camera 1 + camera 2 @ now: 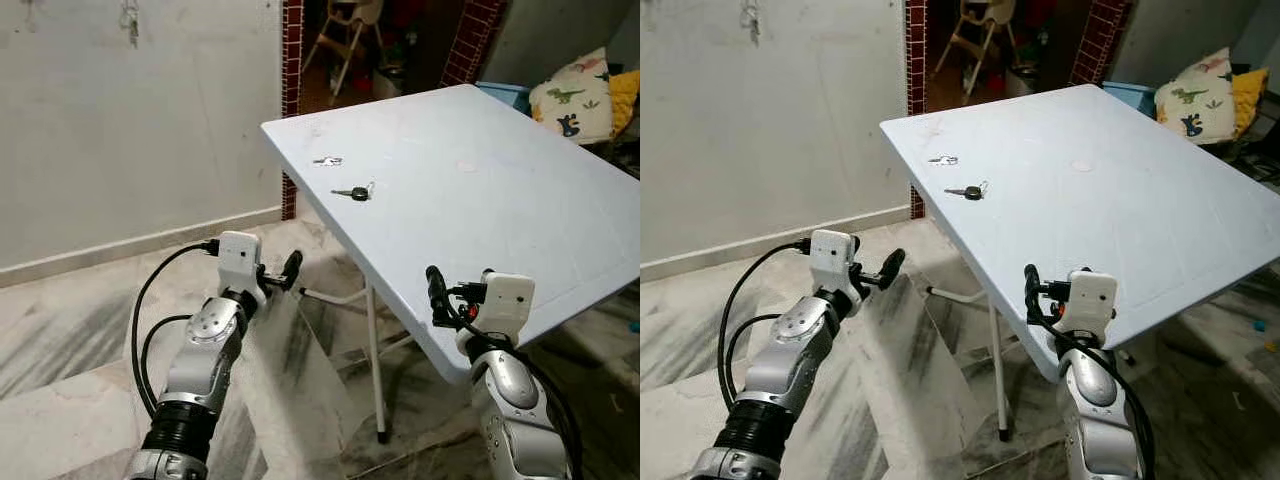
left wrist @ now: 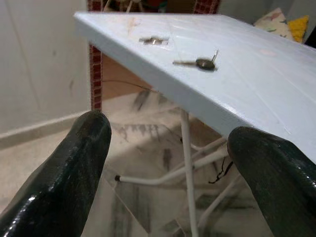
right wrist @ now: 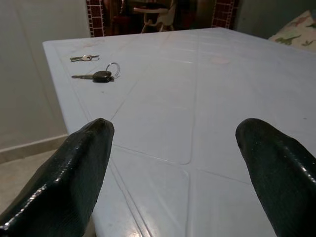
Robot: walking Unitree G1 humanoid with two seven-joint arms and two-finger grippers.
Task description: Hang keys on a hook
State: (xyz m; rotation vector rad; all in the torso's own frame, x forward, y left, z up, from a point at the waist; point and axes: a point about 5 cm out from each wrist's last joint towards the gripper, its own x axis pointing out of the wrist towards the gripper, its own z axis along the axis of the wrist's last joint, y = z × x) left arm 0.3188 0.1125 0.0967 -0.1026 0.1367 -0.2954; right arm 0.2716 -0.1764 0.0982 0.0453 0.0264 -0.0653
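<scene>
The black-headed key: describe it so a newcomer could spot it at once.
Start at the pale blue folding table that tilts across the head views, and look to its far left corner near the brick pillar. Two sets of keys lie there; the black-headed key with a wire ring is the nearer one. Its neighbour, the small all-silver key set, sits farther back and has no dark head.

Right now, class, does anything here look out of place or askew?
Two sets of keys lie loose on the white table rather than on a hook: a black-headed key and small silver keys near its far left edge. Nothing looks spilled or damaged.
</scene>
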